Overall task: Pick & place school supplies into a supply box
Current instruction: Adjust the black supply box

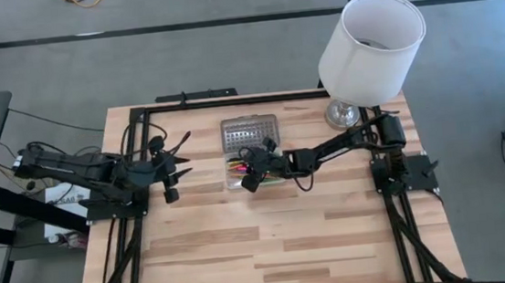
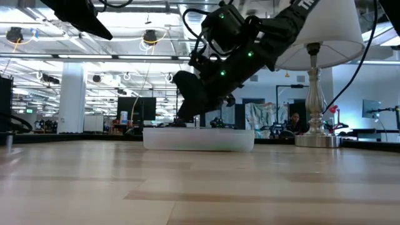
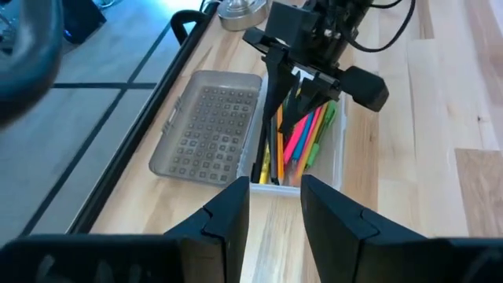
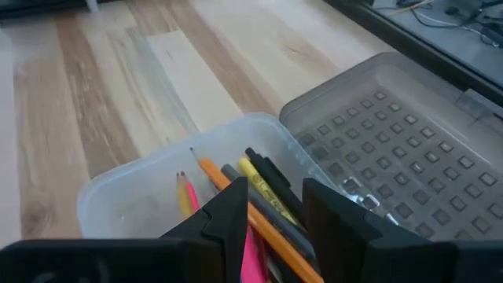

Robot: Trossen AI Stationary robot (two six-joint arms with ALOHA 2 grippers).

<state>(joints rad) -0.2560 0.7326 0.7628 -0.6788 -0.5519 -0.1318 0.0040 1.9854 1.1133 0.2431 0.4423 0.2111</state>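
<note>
Right gripper [image 1: 252, 172] hangs released over the supply box [image 3: 338, 149], left gripper [image 1: 177, 157] parted near the bench's left edge — lift straight, clear of the pens [image 4: 259, 206].

The right jaws [image 1: 253, 173] hang directly over the open supply box [image 1: 252, 176], which lies on the table [image 1: 271, 250] with its lid [image 1: 250, 131] folded flat on the far side. Beneath those jaws, pens and pencils [image 3: 295, 141] lie lengthwise in the box. The left jaws [image 1: 181, 157] wait well to the box's left. The lamp [image 1: 369, 53] stands behind the right arm.
</note>
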